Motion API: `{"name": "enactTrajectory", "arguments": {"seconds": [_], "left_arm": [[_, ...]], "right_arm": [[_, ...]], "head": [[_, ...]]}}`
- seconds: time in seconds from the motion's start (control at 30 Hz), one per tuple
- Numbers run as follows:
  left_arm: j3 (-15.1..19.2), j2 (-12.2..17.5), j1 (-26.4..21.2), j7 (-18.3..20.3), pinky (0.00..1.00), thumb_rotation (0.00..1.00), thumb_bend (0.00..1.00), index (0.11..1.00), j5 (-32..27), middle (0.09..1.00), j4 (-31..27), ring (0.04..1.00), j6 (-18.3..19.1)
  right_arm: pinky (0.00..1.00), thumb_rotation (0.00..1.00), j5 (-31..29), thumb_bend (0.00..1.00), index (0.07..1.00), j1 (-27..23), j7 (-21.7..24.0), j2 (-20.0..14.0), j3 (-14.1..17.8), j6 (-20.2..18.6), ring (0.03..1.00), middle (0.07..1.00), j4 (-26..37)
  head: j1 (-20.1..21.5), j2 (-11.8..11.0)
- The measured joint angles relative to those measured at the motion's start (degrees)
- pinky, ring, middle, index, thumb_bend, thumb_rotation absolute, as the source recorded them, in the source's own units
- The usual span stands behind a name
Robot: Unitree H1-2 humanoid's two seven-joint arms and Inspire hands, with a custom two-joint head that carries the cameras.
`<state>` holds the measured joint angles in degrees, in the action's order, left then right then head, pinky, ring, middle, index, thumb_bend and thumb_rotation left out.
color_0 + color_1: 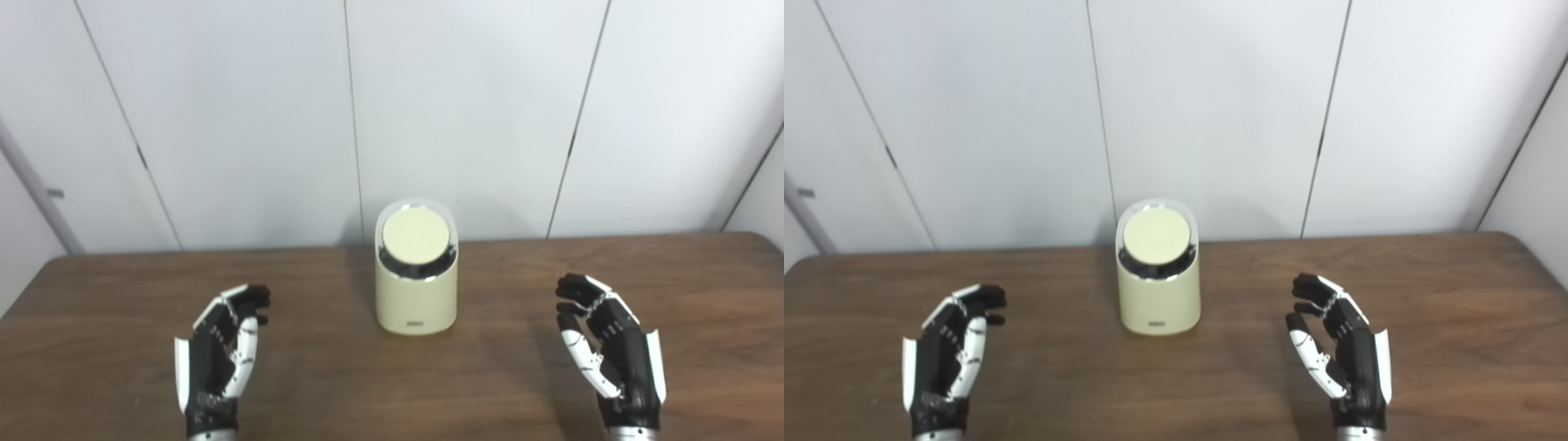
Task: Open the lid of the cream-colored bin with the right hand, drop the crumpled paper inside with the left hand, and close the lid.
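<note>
Where the left eye view looks down, the cream-colored bin (416, 288) stands upright at the middle of the brown worktop (122, 288), its round lid (416, 236) closed. To either side, well apart from it, the left hand (220, 355) and right hand (609, 349) hover, fingers loosely curled, holding nothing. From the right eye view, the bin sits near the worktop's far edge, before the white wall panels (1213, 110).

Cream-colored bin (416, 300), upright, mid-table, round lid (416, 237) closed and tilted toward camera
</note>
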<state>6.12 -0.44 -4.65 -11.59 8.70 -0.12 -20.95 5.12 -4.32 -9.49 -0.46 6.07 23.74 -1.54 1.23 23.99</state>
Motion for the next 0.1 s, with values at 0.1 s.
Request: {"name": "enactTrajectory", "arguments": {"seconds": [0.1], "left_arm": [[0.21, 0.02, -1.35, 0.07, 0.57, 0.43, 0.21, 0.640, -1.34, 0.667, 2.02, 0.659, -0.63]], "right_arm": [[0.63, 0.36, -1.12, 0.29, 0.693, -1.44, -0.20, -0.35, 0.32, 0.53, 0.712, 0.724, -1.70]], "head": [[-0.17, 0.26]]}}
